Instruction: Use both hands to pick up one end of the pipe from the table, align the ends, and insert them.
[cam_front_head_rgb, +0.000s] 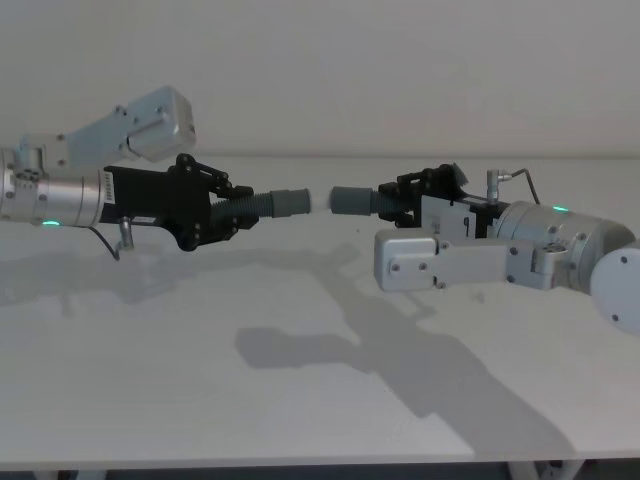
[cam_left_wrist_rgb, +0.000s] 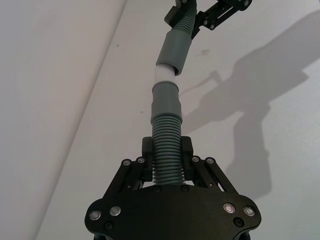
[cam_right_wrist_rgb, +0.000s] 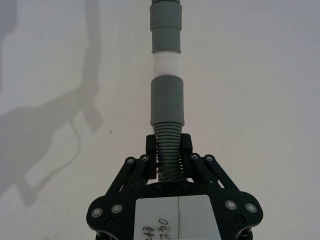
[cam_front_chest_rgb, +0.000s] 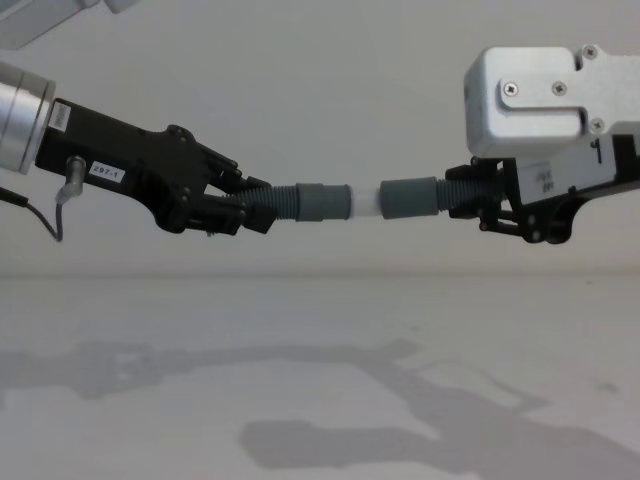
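- The plain matte white-grey tabletop (cam_front_head_rgb: 320, 400) lies below with only shadows on it; both hose pieces are held in the air above its far part, so the ends can meet freely.
- The left black two-fingered tool (cam_front_head_rgb: 228, 205) is clamped on the corrugated part of the dark-grey hose piece with the white stub nozzle (cam_front_chest_rgb: 366, 201), leaving its smooth grey cuff (cam_front_chest_rgb: 322, 202) free in front.
- The right black two-fingered tool (cam_front_head_rgb: 392, 203) is clamped the same way on the second dark-grey corrugated hose piece (cam_right_wrist_rgb: 167, 155), whose hollow grey cuff (cam_front_chest_rgb: 409, 196) faces the nozzle.
- The hollow cuff is the receiver: the nozzle tip seems just at its mouth, most white showing; insertion looks only begun.
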